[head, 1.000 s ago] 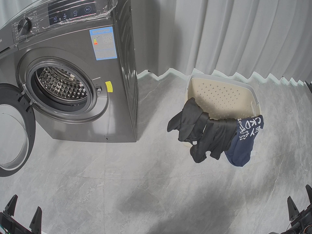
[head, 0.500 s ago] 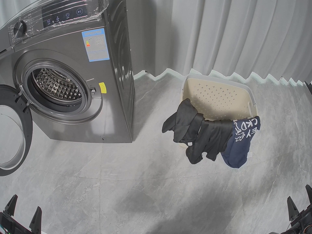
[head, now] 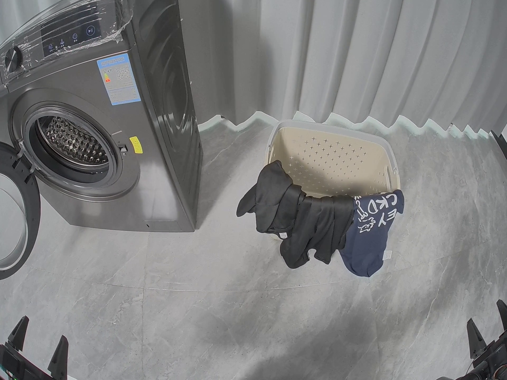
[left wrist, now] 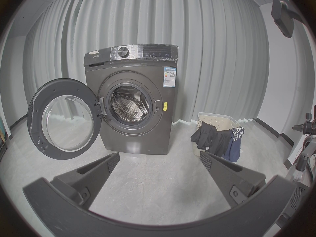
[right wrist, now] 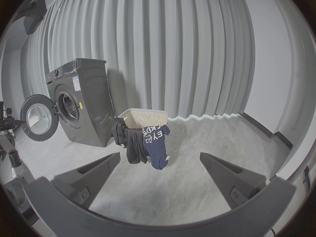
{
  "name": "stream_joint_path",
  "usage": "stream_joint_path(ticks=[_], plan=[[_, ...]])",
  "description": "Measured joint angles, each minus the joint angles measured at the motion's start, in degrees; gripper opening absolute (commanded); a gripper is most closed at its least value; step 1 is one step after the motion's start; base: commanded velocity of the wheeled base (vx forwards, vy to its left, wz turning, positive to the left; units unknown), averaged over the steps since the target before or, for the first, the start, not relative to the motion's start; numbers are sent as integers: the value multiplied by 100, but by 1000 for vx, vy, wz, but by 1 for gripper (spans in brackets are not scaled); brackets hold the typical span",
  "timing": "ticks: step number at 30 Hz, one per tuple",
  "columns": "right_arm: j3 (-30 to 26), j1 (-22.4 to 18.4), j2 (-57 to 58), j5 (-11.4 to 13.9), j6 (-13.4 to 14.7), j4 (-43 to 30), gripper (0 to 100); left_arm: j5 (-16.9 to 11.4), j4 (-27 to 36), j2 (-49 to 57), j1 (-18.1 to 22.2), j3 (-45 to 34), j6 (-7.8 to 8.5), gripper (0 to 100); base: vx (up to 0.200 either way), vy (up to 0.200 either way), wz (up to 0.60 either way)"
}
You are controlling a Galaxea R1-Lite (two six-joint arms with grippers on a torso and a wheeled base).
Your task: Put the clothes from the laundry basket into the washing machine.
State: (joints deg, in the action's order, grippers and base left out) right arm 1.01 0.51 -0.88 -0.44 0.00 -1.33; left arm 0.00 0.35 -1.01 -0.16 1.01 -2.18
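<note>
A cream laundry basket (head: 331, 157) stands on the floor right of centre. Black clothes (head: 296, 215) and a navy printed shirt (head: 372, 228) hang over its front rim. The grey washing machine (head: 100, 122) is at the left with its round door (head: 13, 217) swung open and the drum (head: 71, 141) bare. My left gripper (head: 38, 341) is low at the near left, open and holding nothing. My right gripper (head: 488, 325) is low at the near right, also open. In the wrist views, the basket (left wrist: 219, 120) (right wrist: 144, 117) and machine (left wrist: 138, 99) (right wrist: 79, 96) lie well ahead of both grippers (left wrist: 158, 163) (right wrist: 158, 163).
White curtains (head: 343, 43) hang along the back wall behind the basket and machine. Grey tiled floor (head: 222, 302) stretches between me and both objects. The open door juts out at the far left.
The whole head view has shifted: machine and basket now sit further left in the picture, so the camera turned right. Both grippers hold the same spots in the picture.
</note>
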Motion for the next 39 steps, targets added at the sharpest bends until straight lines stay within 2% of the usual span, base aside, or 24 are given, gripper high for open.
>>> stream_joint_path(ticks=[16,28,34,39], plan=[[0,0,-2,0,0,2,100,0,0,0,6,0,0,100,0,-200,0],[0,0,-5,0,0,0,100,0,-2,0,5,0,2,100,0,0,0],[0,-5,-5,0,0,0,100,0,0,0,2,0,0,100,200,0,0],[0,0,-5,0,0,0,100,0,0,0,2,0,0,100,0,0,0]])
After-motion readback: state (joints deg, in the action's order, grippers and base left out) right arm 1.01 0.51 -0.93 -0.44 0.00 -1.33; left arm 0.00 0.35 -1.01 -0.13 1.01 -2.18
